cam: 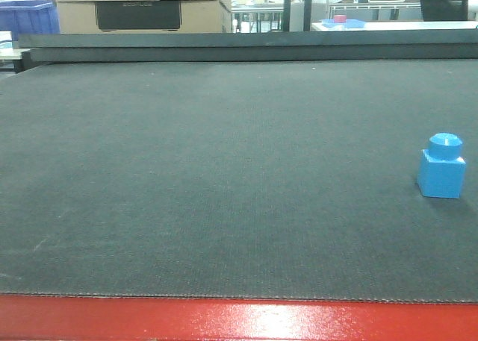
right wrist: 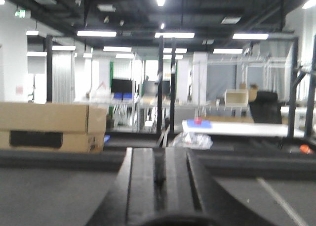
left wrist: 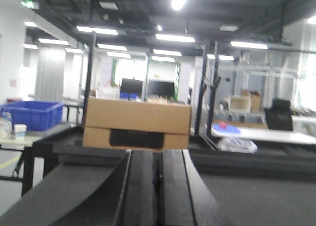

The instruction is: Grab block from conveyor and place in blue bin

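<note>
My left pincer [left wrist: 158,159] reads matt black. Straight beyond it is a tan cardboard box [left wrist: 137,123] with a dark cut-out, and left of that a deep blue bin [left wrist: 32,114]. The block [cam: 442,168] is bright blue on the finely woven grey-green conveyor [cam: 209,177], which is edged by a glossy red frame [cam: 224,320].

Cardboard box [cam: 200,16], dark panel [cam: 138,15]: faint print, possibly "ECOFLOW".

The front view's left edge cuts off your blue bin [cam: 26,16], and the conveyor [cam: 224,169] runs past both sides. Both wrist views are blurred; the red thing [right wrist: 198,120] on the far counter [right wrist: 247,128] is unreadable.
</note>
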Robot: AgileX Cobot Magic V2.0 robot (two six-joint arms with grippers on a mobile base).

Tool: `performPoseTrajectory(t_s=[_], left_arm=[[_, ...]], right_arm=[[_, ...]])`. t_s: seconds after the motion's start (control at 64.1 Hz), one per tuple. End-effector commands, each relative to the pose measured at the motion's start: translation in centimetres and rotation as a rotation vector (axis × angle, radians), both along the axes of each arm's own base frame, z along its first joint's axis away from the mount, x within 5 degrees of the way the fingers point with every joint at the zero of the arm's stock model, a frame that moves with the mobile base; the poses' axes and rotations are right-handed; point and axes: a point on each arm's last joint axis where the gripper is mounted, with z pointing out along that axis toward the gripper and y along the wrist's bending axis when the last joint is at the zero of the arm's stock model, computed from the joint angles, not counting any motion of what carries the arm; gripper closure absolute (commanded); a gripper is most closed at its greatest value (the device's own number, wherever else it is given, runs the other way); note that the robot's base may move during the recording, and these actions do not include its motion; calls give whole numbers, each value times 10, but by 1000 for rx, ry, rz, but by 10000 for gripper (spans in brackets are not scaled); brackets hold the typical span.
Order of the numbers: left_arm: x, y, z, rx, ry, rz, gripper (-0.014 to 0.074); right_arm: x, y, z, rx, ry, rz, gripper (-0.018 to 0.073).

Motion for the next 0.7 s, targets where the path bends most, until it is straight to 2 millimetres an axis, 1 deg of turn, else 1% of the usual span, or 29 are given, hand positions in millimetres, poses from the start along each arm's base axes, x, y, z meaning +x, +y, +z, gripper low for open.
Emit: performPoseTrajectory(t_s=[0.0, 0.031, 0.047, 0.078, 0.094, 0.125, 0.203, 0.25, 0.343, 0.39, 0.515, 0.624, 0.687], left_arm=[[2, -3, 24, 7, 134, -30, 608], [5, -3, 29, 17, 189, -36, 570], [9, -4, 32, 22, 217, -37, 549], [11, -4, 40, 30, 248, -38, 505], [13, -4, 42, 34, 268, -39, 470], [17, -4, 45, 45, 314, -38, 420], [31, -4, 51, 55, 418, -44, 274], [35, -5, 54, 59, 445, -52, 177], [42, -6, 54, 65, 462, -73, 22], [44, -7, 53, 70, 476, -82, -18], [50, -7, 50, 80, 518, -92, 10], [53, -7, 49, 92, 529, -83, 16], [54, -7, 49, 95, 532, -80, 16]], right_arm=[[12, 2, 19, -19, 142, 34, 513], [17, 3, 25, -24, 191, 42, 435], [21, 4, 26, -26, 207, 45, 419], [27, 5, 30, -31, 248, 53, 333], [30, 5, 31, -33, 268, 53, 281], [35, 6, 34, -35, 291, 55, 213], [48, 7, 35, -41, 356, 58, 52], [55, 8, 34, -41, 373, 57, -13], [65, 9, 30, -44, 415, 58, -10], [69, 9, 29, -46, 436, 60, -10], [81, 13, 29, -61, 526, 86, -10], [101, 23, 29, -95, 678, 145, -10], [119, 30, 27, -121, 792, 177, -10]])
